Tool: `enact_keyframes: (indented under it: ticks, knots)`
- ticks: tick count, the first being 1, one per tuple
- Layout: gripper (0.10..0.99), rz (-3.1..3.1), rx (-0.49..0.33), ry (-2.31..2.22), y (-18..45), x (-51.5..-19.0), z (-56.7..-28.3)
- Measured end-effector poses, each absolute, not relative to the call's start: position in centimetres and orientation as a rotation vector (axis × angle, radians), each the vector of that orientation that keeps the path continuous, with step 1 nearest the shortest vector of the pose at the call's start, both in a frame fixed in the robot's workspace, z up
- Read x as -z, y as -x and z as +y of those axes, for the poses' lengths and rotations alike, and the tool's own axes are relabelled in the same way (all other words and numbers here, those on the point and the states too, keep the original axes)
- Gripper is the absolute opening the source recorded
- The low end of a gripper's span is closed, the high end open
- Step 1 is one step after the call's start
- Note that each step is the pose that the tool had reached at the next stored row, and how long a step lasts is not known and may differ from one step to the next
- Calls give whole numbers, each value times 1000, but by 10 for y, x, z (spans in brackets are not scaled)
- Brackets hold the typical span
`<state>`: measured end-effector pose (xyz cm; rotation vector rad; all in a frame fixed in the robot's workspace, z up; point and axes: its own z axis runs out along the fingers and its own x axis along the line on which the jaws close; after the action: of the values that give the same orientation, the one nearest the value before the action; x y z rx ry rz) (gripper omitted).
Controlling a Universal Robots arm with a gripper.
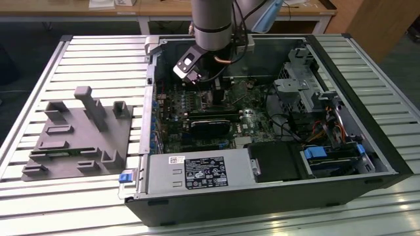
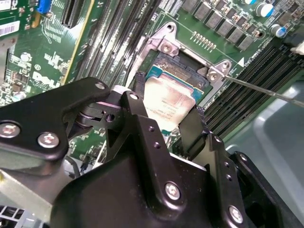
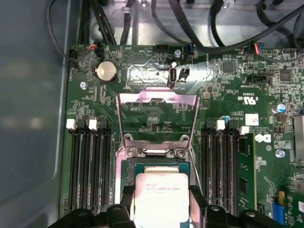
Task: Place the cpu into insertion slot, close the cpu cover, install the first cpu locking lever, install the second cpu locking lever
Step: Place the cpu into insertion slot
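Outwardly, from the exterior view: reaching with the arm (image 1: 211,24) down into the open case (image 1: 262,201), toward the board (image 1: 196,105); on the table (image 1: 39,206) at that view's left, a grey fixture (image 1: 78,132).

In the second wrist view: clamping the cpu (image 2: 173,102) with the gripper (image 2: 168,95), with fingers (image 2: 190,128) pressed on two opposite edges, over the slot (image 2: 173,71); cannot tell whether seated.

In the first wrist view: same clamp on the cpu (image 3: 161,199), with the cover (image 3: 156,98) swung open beyond the slot (image 3: 154,165).
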<state>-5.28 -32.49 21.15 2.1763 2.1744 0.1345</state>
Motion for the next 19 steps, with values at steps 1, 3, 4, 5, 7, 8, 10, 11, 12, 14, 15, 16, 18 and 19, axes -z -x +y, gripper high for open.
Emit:
enact_keyframes:
  ticks: [1, 3, 4, 5, 7, 8, 10, 11, 12, 14, 15, 16, 18, 19]
  knots:
    - [541, 2175, -135, -2176, 53, -210, -325]
    - [541, 2174, -135, -2176, 53, -208, -325]
    - [541, 2174, -135, -2176, 53, -207, -325]
    - [541, 2174, -135, -2176, 53, -206, -325]
    - [541, 2171, -134, -2180, 53, -205, -325]
    - [541, 2170, -134, -2181, 53, -204, -325]
    - [541, 2170, -136, -2182, 53, -202, -324]
    - [541, 2170, -137, -2182, 53, -202, -324]
    - [541, 2170, -137, -2183, 53, -201, -324]
    - [541, 2165, -137, -2187, 53, -200, -324]
    - [541, 2157, -137, -2195, 53, -199, -324]
    - [541, 2147, -136, -2205, 53, -199, -324]
    - [541, 2132, -136, -2218, 54, -198, -324]
    - [541, 2131, -136, -2219, 54, -198, -324]
